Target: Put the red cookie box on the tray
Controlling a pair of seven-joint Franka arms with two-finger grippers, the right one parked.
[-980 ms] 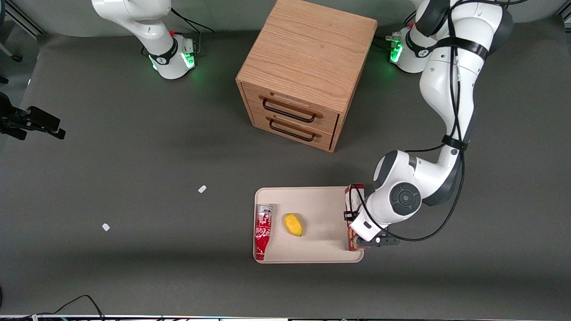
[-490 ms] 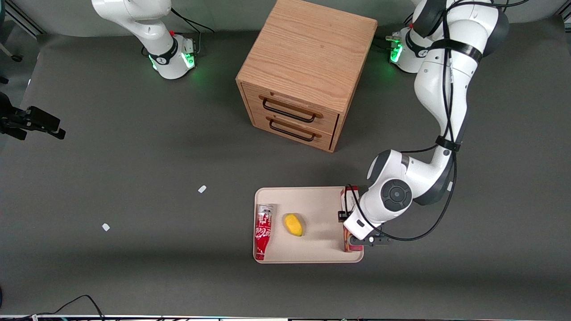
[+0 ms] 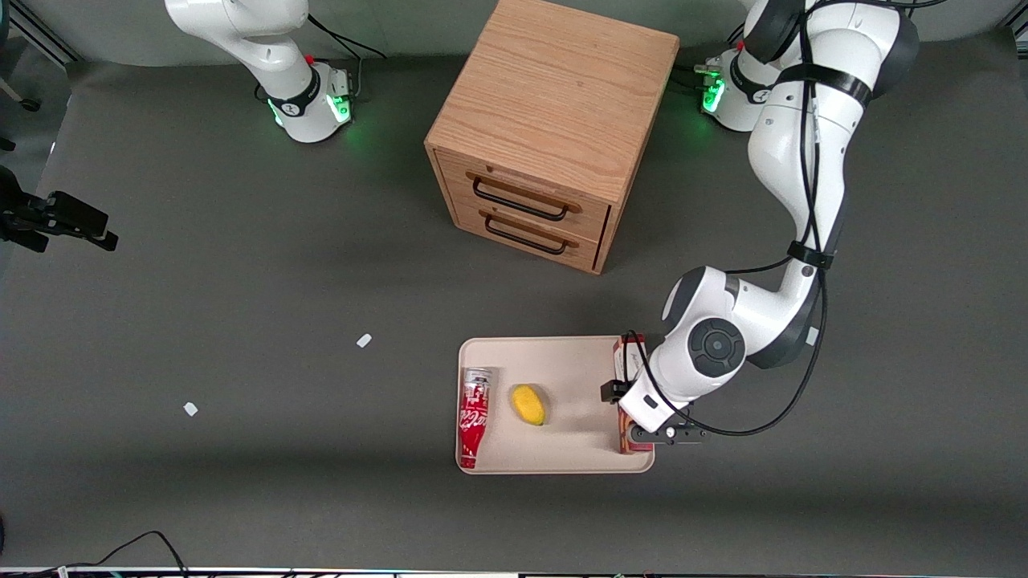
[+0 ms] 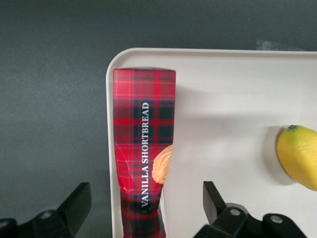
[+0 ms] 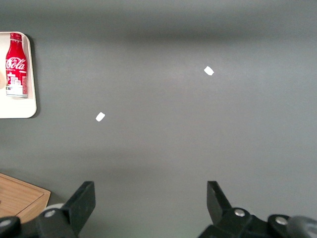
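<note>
The slim dark-red tartan cookie box (image 4: pixel 143 148), a cardboard carton with white "VANILLA SHORTBREAD" lettering and a picture of a cookie, lies on the flat cream-beige tray (image 4: pixel 223 99), along the tray's edge at the working arm's end, with one long side against the low rim. The left arm's gripper (image 4: pixel 147 208) is directly above the box with its two black fingers (image 4: pixel 77 201) spread wide, one on each side and neither touching the carton, so the box is released. I judge that the box is light and rather stiff, but the thin walls would dent under a strong squeeze; the best hold is across the narrow width near the middle of the length. Whether the whole bottom sits flat inside the rim I cannot say for sure, because the wrist covers most of the box in the front view. Nearby on the tray lie a yellow lemon (image 3: pixel 528 404) and a red-and-white soda bottle (image 3: pixel 474 416). Farther from the front camera stands a wooden drawer cabinet (image 3: pixel 546 128).
</note>
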